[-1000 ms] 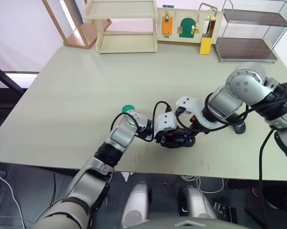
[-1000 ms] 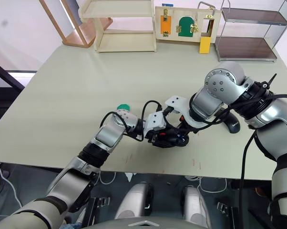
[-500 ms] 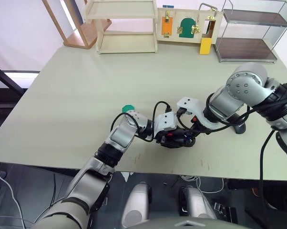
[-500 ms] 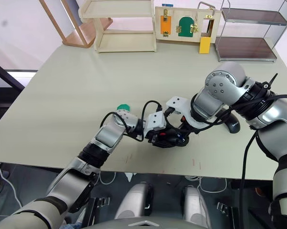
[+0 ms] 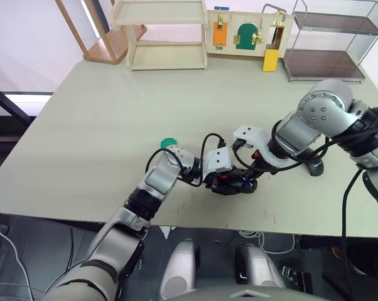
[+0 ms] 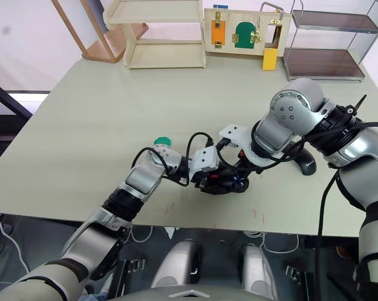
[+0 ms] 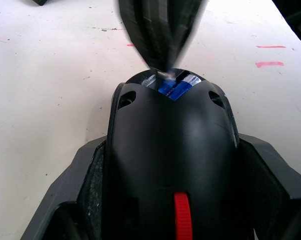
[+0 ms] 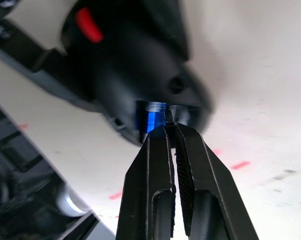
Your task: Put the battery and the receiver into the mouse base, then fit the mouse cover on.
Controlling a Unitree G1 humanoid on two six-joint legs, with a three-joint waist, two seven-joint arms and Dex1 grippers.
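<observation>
Seating the battery [image 7: 176,89] in the mouse base [image 7: 173,150], clamped by left gripper [image 7: 173,210]; right gripper [image 8: 171,131], fingers pressed together, poking beside the battery; next, likely the receiver.

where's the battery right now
The battery sits inside the mouse base, at its rear end, held by the left pincer near the table's front edge; the right pincer has its tips at it.

Both grippers crowd the mouse base [image 5: 235,184]; the table [image 5: 101,138] lies open to its left.
</observation>
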